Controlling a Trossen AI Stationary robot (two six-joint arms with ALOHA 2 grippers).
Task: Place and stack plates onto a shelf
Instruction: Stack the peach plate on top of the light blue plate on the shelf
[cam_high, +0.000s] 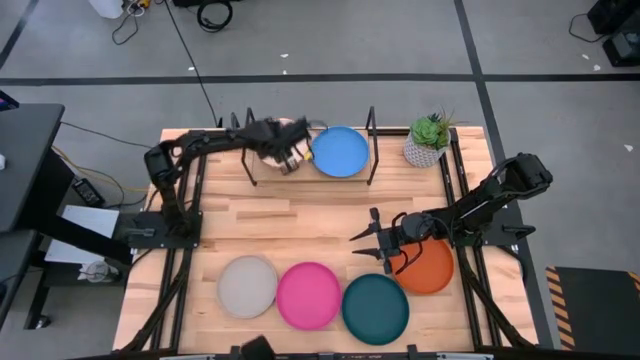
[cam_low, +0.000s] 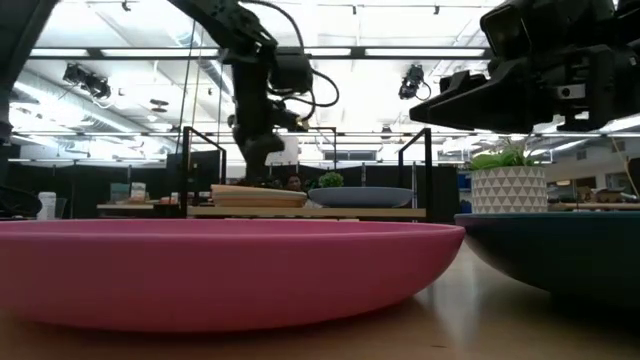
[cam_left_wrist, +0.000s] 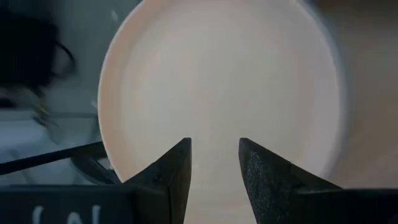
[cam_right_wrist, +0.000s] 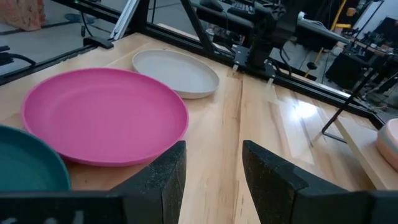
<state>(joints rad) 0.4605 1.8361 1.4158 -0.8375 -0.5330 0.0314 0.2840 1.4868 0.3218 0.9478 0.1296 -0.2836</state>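
My left gripper (cam_high: 287, 150) is open and hangs over the shelf's (cam_high: 372, 150) left half, just above a peach plate (cam_left_wrist: 217, 74) that tops a small stack (cam_low: 258, 196) on the board. Its fingers (cam_left_wrist: 171, 174) stand apart over the plate's middle. A blue plate (cam_high: 340, 151) lies on the shelf's right half. My right gripper (cam_high: 372, 240) is open above the bare table, beside the orange plate (cam_high: 432, 266). The grey (cam_high: 247, 285), magenta (cam_high: 308, 295) and dark teal (cam_high: 375, 308) plates lie flat in a row along the near edge.
A small green potted plant (cam_high: 428, 140) stands right of the shelf. The shelf's thin black uprights (cam_low: 430, 165) rise at its ends. Bare wood lies between the shelf and the plate row (cam_right_wrist: 261, 118). Frame rails run along both table sides.
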